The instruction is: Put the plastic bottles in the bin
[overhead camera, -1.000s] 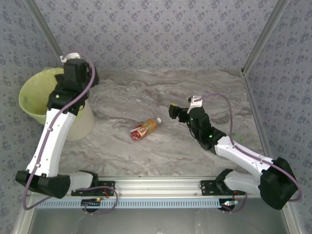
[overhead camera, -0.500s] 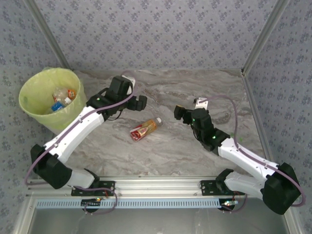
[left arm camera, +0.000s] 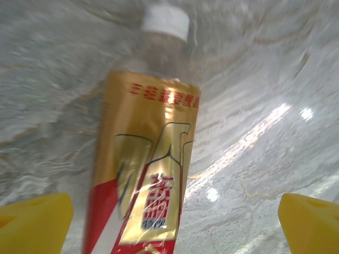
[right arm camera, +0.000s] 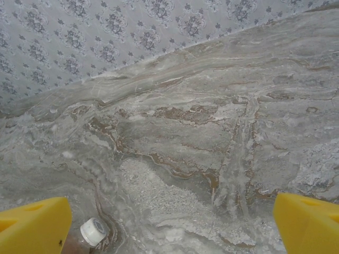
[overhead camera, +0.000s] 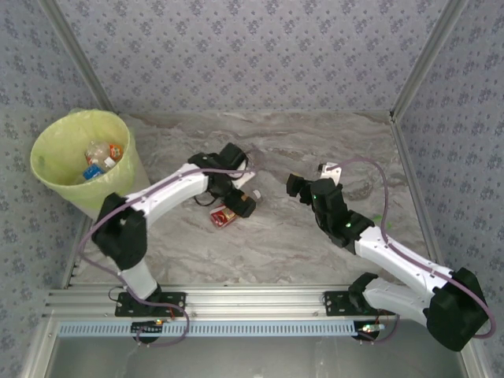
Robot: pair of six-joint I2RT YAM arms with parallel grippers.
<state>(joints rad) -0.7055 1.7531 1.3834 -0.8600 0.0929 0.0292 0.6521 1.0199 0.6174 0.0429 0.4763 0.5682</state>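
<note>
Gold-labelled bottle (left arm camera: 148, 174) is lying under the gaping, empty left fingers (left arm camera: 33, 225), long axis across their gap.
Right fingers (right arm camera: 304, 225), farther off, are gaping empty too.

The left arm (overhead camera: 157, 201) and right arm (overhead camera: 394, 256) share one build: long links in glossy white shells, joined by bulky black housings at elbow and shoulder. A mauve cable (overhead camera: 94, 230) runs along each arm. Small green lights (overhead camera: 340, 223) glow on the right arm's black forearm. The left hand (overhead camera: 239, 201) and right hand (overhead camera: 307, 181) are black, with blocky yellow fingertips (left arm camera: 34, 222). Black brackets (overhead camera: 150, 303) fix both bases to a ribbed silver rail (overhead camera: 252, 298) at the near edge.
</note>
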